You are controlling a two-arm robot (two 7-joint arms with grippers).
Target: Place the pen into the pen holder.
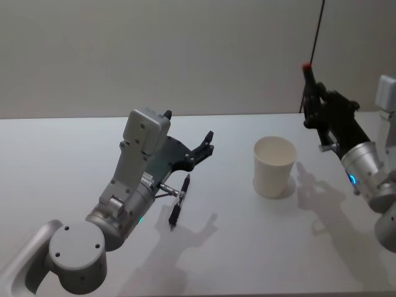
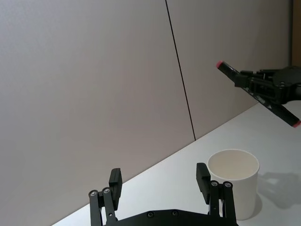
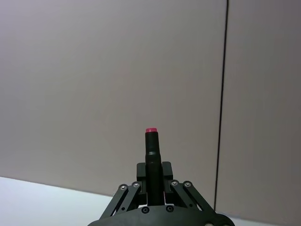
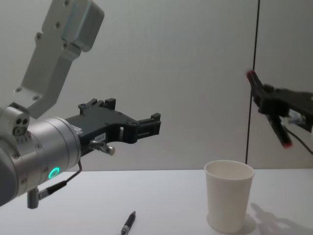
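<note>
White table (image 1: 74, 161) under a plain grey wall (image 1: 185, 49). Right of centre, upright with its mouth open: cup (image 4: 228, 196).

Up and to the right of it, high above the rim: right gripper (image 4: 270, 104), clamped around the middle of a black red-tipped pen (image 4: 279, 131). Held steep, top leaning toward the cup, lower red end pointing down at bare table right of the cup, not over the mouth. Judged the shorter way to finish: carry sideways to the robot's left, bring the lower end over the mouth, keep the long axis near upright, then lower and let go. Some risk of clipping the rim and tipping a light paper cup if brought down off-centre.

On the left, hovering above the table with fingers spread and nothing between them: left gripper (image 1: 207, 143). Beneath it, flat on the table and well left of the cup: second pen (image 1: 179, 203), long axis running away from the robot, far end angled slightly toward the cup. Would call for a downward reach and a grip across the barrel.
</note>
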